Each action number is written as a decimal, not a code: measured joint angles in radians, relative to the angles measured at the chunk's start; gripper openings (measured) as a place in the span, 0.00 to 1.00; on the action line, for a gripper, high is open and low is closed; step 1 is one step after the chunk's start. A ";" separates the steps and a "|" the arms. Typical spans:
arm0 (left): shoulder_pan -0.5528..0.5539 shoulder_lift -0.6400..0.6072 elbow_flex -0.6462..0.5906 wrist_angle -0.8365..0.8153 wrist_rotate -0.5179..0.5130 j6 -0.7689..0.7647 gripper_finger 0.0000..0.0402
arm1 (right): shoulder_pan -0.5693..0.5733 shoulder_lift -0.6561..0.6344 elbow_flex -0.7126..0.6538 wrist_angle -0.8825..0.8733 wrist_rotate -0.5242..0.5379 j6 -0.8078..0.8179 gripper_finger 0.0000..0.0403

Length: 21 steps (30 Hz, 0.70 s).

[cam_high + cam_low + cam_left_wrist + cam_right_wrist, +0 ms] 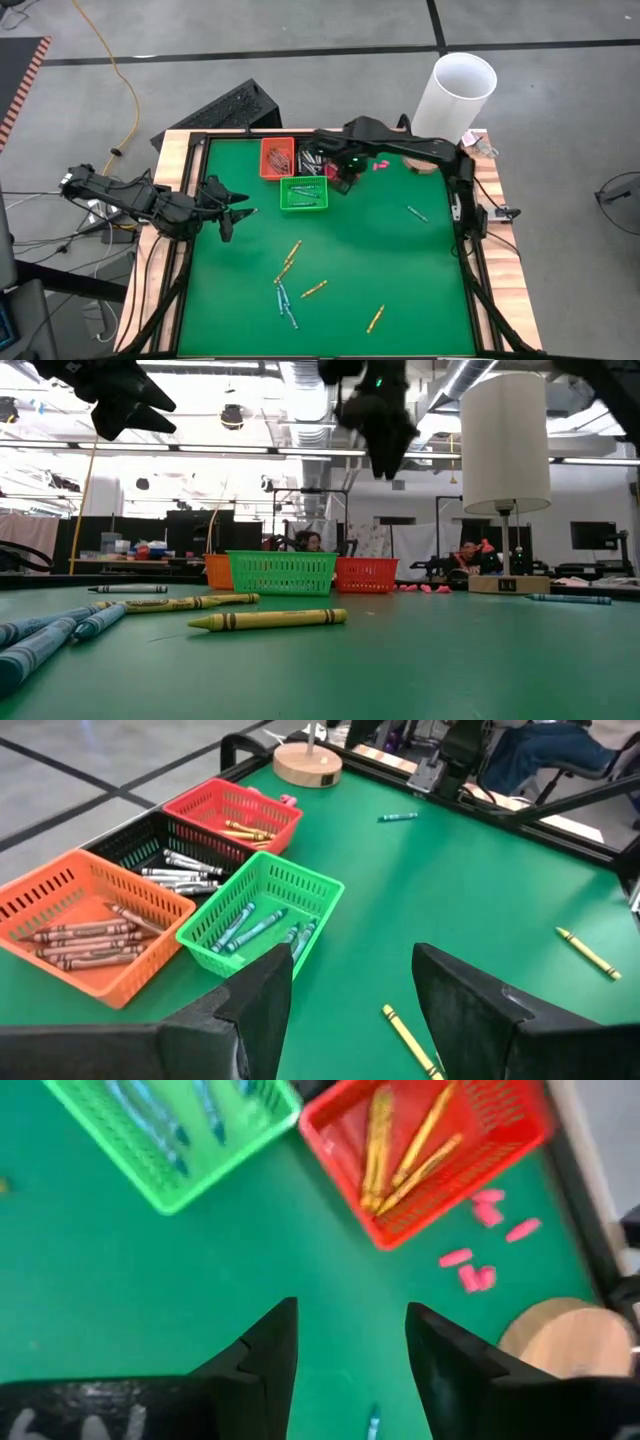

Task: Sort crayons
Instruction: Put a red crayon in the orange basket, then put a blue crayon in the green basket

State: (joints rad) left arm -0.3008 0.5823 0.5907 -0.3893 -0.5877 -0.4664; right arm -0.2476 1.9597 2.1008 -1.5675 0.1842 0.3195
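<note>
Crayons [288, 277] still loose lie mostly in a scatter at mid-near table [400, 300], w/ one teal stray [417, 213] off toward the right edge. Right tool [345, 178] hangs by the baskets at the far side, jaws apart, nothing in them; red basket [430, 1155] w/ yellow sticks sits just ahead of it. Left tool [235, 205] also spread and empty, at the left edge, nearer the scatter. Closest yellow crayon [410, 1040] lies just ahead of left tool, long axis slanted across its jaw line, so left arm looks better placed for next pick; teal stray suits the right arm
</note>
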 joint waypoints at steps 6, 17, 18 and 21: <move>0.000 0.000 0.000 0.004 0.000 -0.001 0.49 | 0.071 -0.207 -0.220 0.021 0.047 0.082 0.41; 0.000 0.000 0.000 0.005 0.004 0.017 0.49 | 0.078 -0.571 -0.914 0.218 0.078 0.391 0.40; 0.000 0.000 0.000 0.005 0.003 0.017 0.49 | 0.072 -0.596 -0.961 0.228 0.081 0.414 0.40; 0.000 0.000 0.000 0.005 -0.001 0.018 0.49 | 0.051 -0.647 -1.075 0.257 0.101 0.475 0.40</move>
State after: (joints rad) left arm -0.3004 0.5823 0.5907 -0.3840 -0.5886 -0.4488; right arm -0.1971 1.3128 1.0263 -1.3102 0.2854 0.7947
